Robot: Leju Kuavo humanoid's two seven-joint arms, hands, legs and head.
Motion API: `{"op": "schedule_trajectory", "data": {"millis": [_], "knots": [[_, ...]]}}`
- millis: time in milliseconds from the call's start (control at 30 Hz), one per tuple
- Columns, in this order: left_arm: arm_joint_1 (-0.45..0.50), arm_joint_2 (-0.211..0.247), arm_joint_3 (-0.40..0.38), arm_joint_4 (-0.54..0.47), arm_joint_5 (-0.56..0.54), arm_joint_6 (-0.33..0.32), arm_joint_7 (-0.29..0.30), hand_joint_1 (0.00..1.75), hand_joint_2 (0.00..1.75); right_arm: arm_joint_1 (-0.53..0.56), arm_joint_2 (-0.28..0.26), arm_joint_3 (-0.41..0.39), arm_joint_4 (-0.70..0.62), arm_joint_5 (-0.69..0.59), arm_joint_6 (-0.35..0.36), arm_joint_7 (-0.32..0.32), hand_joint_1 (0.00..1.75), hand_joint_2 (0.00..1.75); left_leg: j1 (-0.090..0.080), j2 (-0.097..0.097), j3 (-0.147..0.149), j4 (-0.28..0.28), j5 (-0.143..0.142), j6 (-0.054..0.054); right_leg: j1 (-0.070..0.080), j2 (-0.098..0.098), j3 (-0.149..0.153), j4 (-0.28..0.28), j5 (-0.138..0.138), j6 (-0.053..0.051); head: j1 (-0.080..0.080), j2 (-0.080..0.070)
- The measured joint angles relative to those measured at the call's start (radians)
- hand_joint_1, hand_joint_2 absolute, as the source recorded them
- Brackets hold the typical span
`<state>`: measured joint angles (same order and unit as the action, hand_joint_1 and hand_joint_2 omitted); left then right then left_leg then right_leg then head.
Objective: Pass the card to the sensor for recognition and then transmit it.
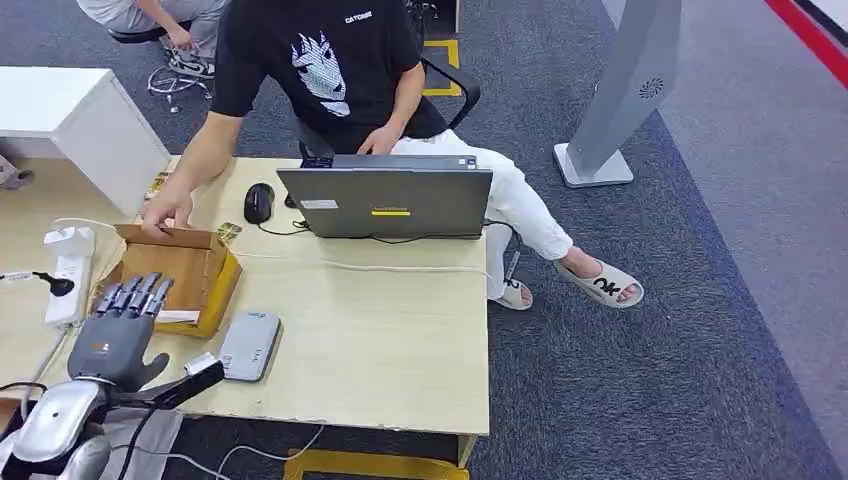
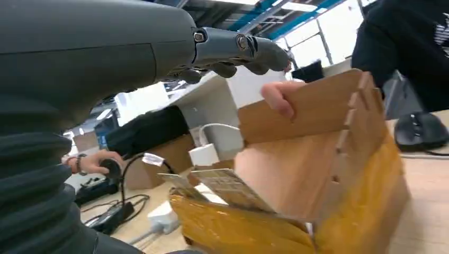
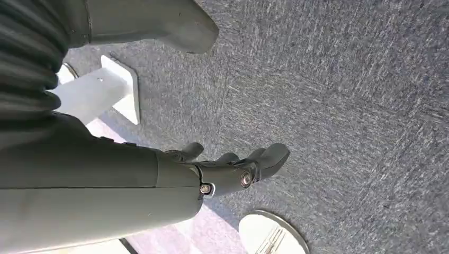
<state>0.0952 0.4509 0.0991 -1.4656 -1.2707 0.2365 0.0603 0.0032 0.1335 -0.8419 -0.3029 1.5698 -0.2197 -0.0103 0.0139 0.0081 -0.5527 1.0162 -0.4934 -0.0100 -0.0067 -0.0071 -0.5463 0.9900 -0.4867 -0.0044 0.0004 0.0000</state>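
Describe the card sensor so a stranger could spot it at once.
Start at the wooden desk and go to its near edge, beside the cardboard box. The sensor lies flat there, right of the left hand. It is the lone slim grey slab; the mouse is black and rounded.

My left hand reached forward on its silver arm, palm down, fingers stretched out side by side and holding nothing, my right hand hanging low, fingers loosely curled, empty

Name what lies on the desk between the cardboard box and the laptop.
In the head view, a black mouse and its cable lie between the cardboard box and the laptop.
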Motion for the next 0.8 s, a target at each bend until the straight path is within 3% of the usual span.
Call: {"op": "schedule_trajectory", "data": {"millis": [267,533,800], "knots": [[-0.100,0.021,-0.112,0.069,0.034,-0.051,0.005,0.00,1.75,-0.011,-0.011,0.022,0.025,0.000,0.001,0.015,0.00,1.75,0.000,0.000,0.000,0.000,0.000,0.000,0.000,0.000,0.000,0.000,0.001,-0.001,0.000,0.000],[-0.138,0.021,-0.149,0.106,0.052,-0.060,0.008,0.00,1.75,-0.016,-0.019,0.029,0.038,0.000,0.001,0.018,0.00,1.75,0.000,0.000,0.000,0.000,0.000,0.000,0.000,0.000,0.000,0.000,0.001,-0.001,0.000,0.000],[-0.145,0.046,-0.169,0.136,0.095,-0.113,0.010,0.00,1.75,-0.016,-0.021,0.040,0.042,0.000,0.001,0.019,0.00,1.75,0.000,0.000,0.000,0.000,0.000,0.000,0.000,0.000,0.000,0.000,0.001,-0.001,-0.001,0.000]]}}
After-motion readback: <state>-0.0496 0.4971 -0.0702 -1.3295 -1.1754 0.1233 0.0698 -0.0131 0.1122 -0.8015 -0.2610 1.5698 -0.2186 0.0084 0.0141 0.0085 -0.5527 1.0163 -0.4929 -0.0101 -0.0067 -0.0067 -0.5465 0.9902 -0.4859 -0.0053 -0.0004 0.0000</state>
